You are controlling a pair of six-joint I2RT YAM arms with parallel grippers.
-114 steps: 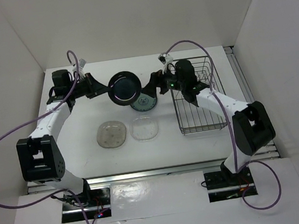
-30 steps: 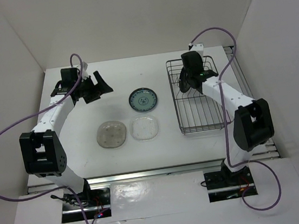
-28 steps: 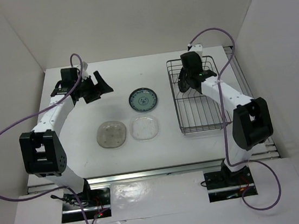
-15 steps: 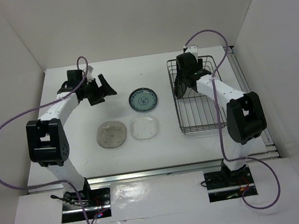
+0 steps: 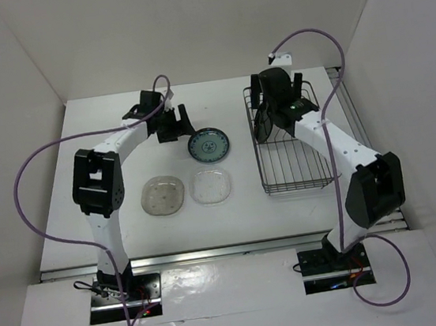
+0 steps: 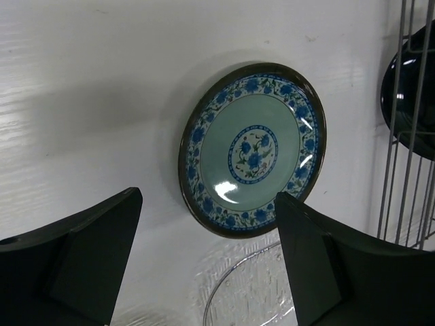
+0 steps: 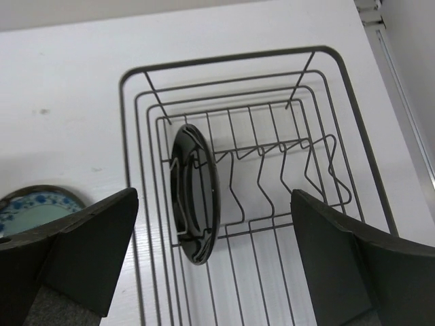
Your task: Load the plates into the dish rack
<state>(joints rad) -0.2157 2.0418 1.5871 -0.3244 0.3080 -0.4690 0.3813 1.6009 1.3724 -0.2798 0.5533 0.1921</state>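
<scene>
While left end effector (image 6: 209, 197) and right end effector (image 7: 214, 197) gape, white table (image 5: 239, 208), white walls (image 5: 186, 32) — black plate (image 7: 194, 193) racked.

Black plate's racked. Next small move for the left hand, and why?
Probably lower the open left hand over the rim of the blue-green patterned round plate: it lies flat on the table just ahead of the fingers, and the glossy black round plate already stands in the dark grey wire dish rack.

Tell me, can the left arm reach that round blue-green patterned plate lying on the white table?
Probably yes. The left gripper hangs open right by the round blue-green patterned plate, which lies flat and uncovered on the white table, with nothing between them.
</scene>
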